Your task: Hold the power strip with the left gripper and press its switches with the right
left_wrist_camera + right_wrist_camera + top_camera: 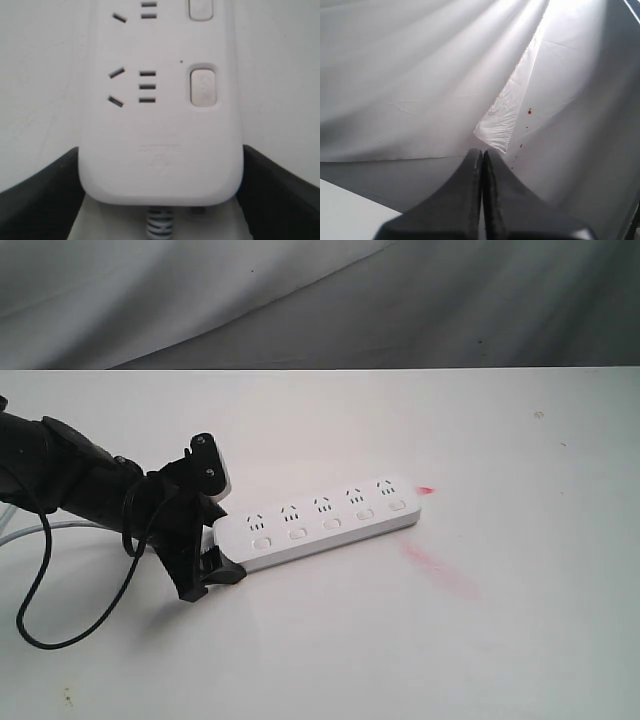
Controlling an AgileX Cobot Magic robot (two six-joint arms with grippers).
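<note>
The long white power strip lies slanted on the white table, its five switches in a row below the outlets. My left gripper straddles the strip's cord end, one black jaw pressed against each long side. In the left wrist view, the power strip fills the gap of the left gripper, with the nearest switch and the grey cord showing. The right gripper is out of the exterior view; its jaws are shut and empty, facing grey cloth.
A pink smear and a small red mark stain the table beside the strip's far end. A thin black cable loop hangs off the left arm. A wrinkled grey cloth backdrop rises behind the table.
</note>
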